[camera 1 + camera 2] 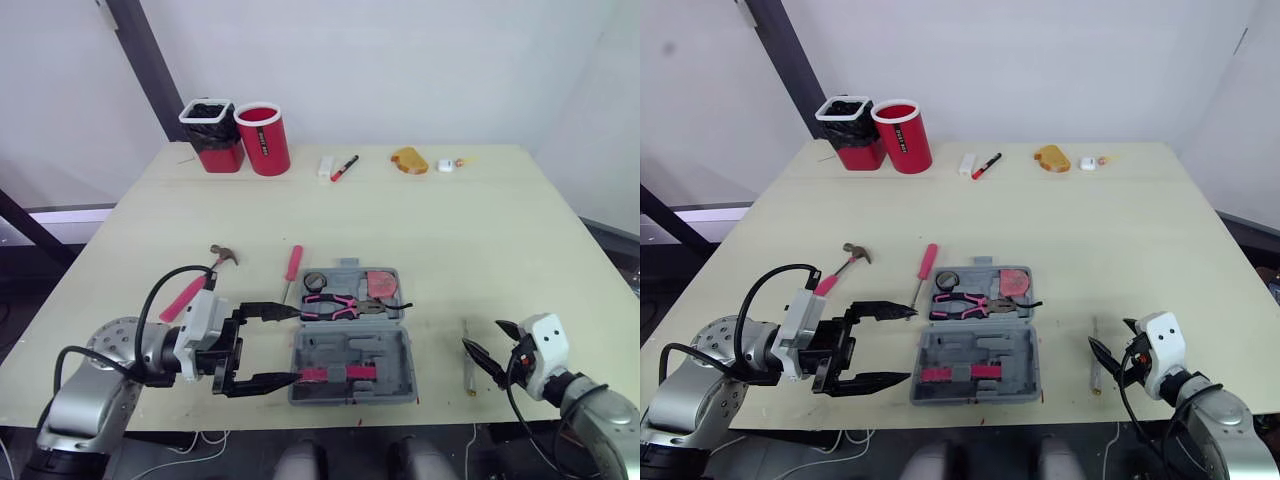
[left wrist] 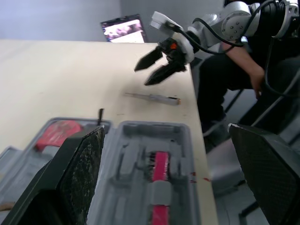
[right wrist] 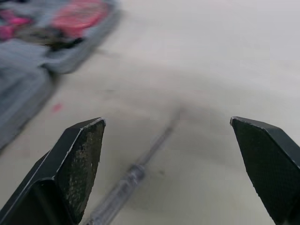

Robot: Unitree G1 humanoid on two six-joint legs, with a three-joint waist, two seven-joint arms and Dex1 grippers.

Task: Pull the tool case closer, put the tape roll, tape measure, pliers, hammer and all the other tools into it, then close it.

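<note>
The grey tool case [image 1: 352, 352] lies open near the table's front edge, with pink-handled pliers [image 1: 331, 306], a red tape measure [image 1: 380, 284] and a tape roll [image 1: 314, 280] in its far half. My left gripper [image 1: 298, 345] is open at the case's left side, its fingers [image 2: 79, 173] astride the corner of the near half. A pink-handled hammer [image 1: 198, 283] and a red-handled screwdriver [image 1: 291, 268] lie on the table left of the case. My right gripper [image 1: 481, 333] is open just above a clear-handled screwdriver [image 3: 133, 176] to the right of the case.
Two red containers [image 1: 262, 138] stand at the back left, one of them lined with black [image 1: 208, 112]. A marker [image 1: 344, 167], a white block [image 1: 325, 166], an orange item [image 1: 409, 160] and a small white piece [image 1: 446, 165] lie along the far edge. A person's forearm [image 2: 243, 58] shows beyond the table.
</note>
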